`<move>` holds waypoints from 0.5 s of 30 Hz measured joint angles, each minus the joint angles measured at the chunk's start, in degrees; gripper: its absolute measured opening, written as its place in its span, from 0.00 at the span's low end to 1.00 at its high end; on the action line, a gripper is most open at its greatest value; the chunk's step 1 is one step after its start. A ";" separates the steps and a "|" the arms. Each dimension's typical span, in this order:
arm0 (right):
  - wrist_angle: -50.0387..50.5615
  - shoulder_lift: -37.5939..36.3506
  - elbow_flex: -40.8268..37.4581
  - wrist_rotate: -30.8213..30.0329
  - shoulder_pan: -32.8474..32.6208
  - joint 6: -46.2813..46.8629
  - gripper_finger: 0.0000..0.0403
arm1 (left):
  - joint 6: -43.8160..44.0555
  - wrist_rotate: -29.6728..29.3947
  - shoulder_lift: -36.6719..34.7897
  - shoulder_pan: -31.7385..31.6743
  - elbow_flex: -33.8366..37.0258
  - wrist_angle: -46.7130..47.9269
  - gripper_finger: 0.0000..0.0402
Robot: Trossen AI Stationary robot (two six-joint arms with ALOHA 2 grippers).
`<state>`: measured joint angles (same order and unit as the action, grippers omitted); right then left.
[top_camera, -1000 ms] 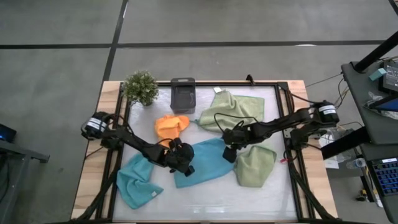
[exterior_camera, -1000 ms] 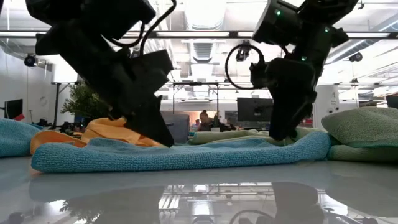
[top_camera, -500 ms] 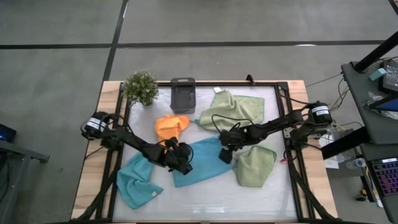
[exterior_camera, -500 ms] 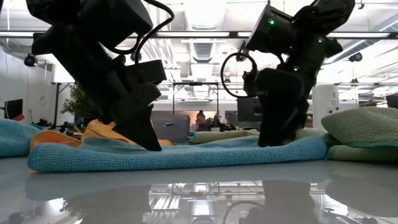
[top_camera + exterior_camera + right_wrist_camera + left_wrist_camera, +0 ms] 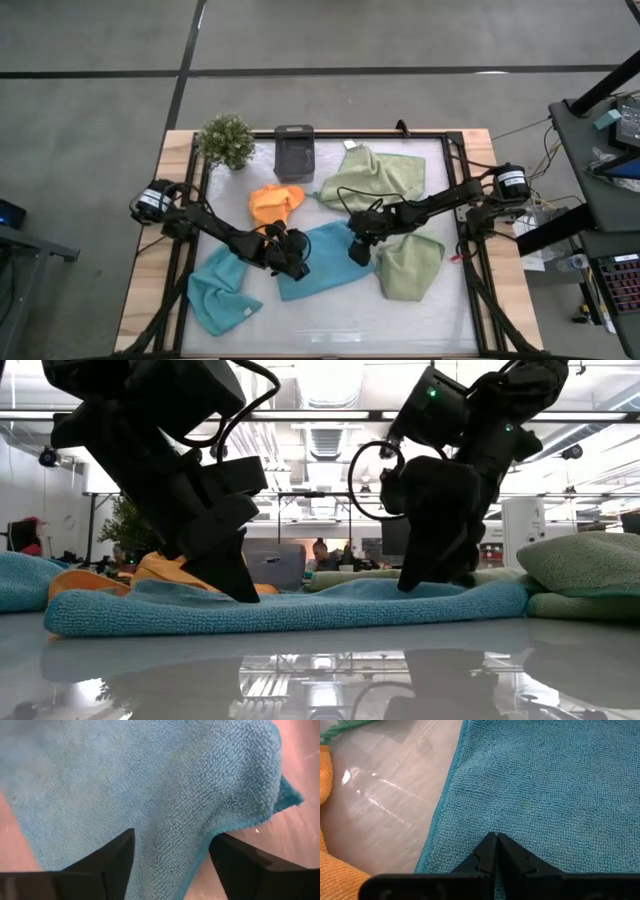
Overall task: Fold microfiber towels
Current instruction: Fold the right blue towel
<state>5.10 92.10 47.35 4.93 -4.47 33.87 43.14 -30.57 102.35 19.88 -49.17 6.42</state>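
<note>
A light blue towel (image 5: 325,260), nubbly looped microfiber with a stitched hem, is lying rumpled at the centre of the glossy white table (image 5: 330,325). The left gripper (image 5: 292,266) is pressing on the towel's nine o'clock edge with its dark fingers (image 5: 490,856) squeezed together; whether any cloth is caught between them is hard to tell. The right gripper (image 5: 358,250) is hovering over the three o'clock corner, its fingers (image 5: 107,857) standing wide apart with a curled fold of the cloth lying between them. An orange towel (image 5: 276,203) is bunching at eleven o'clock. A second blue towel (image 5: 220,290) is lying at eight o'clock, and two sage green ones are sitting at one (image 5: 375,178) and four o'clock (image 5: 412,266). In the low view, both grippers are showing their own fingertips.
</note>
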 joint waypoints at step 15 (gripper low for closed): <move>-1.15 -0.50 0.00 -0.42 0.00 -2.44 0.10 | -1.59 0.95 -0.60 0.04 -1.36 0.77 0.01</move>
<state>3.95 91.60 47.35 4.51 -4.47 31.43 41.55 -29.61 101.74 19.92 -50.53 7.18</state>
